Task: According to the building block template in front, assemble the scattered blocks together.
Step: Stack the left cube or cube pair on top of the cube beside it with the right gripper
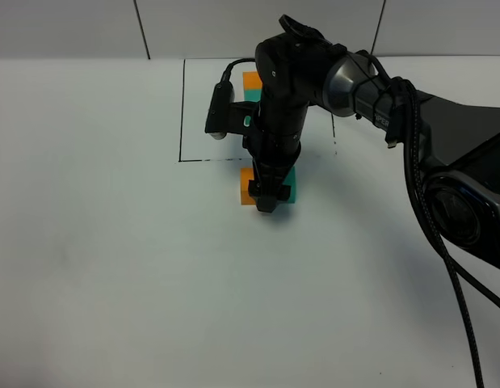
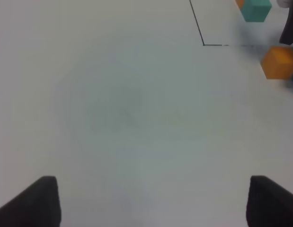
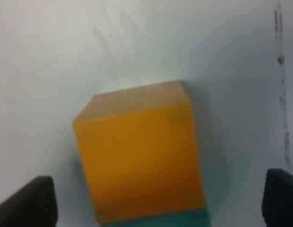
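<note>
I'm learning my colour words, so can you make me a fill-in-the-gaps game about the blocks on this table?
Beside the loose teal cube sits another loose cube, coloured ___.
The thin line drawn around the template is coloured ___.
The arm above the loose cubes is the robot's ___ one.
Missing words: orange, black, right.

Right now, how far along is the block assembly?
Nearly done, it seems: the orange cube and teal cube sit touching, near the template. The right gripper hangs over them, jaws open, gripping nothing. Left: squaring the pair to match the template, if needed, then lifting away.
</note>
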Controlling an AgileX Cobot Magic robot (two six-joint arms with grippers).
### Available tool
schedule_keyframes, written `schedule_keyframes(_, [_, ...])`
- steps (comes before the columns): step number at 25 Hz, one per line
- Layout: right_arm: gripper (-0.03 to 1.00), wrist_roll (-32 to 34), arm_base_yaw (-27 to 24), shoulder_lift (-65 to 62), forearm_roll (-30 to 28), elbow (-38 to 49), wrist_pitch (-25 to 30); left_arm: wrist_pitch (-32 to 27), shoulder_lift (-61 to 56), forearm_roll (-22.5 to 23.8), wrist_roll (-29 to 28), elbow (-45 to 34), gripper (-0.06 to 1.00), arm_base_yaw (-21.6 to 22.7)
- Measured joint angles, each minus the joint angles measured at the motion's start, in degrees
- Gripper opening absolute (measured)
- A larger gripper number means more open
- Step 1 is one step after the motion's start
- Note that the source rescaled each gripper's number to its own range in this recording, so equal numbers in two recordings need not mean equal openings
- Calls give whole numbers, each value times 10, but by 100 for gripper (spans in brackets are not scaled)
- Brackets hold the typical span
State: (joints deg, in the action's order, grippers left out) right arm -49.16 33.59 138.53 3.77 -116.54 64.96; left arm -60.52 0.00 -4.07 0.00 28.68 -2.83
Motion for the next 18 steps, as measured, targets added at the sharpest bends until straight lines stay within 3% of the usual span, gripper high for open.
schedule_keyframes(12, [68,-12,3,24,-6,0,-2,0,0,0,0,0,67,0])
schedule_keyframes(15, [53,-12,4,24,-11,0,-5,0,0,0,0,0,67,0])
schedule_keyframes(18, [21,-12,4,24,-11,0,-3,0,0,0,0,0,67,0])
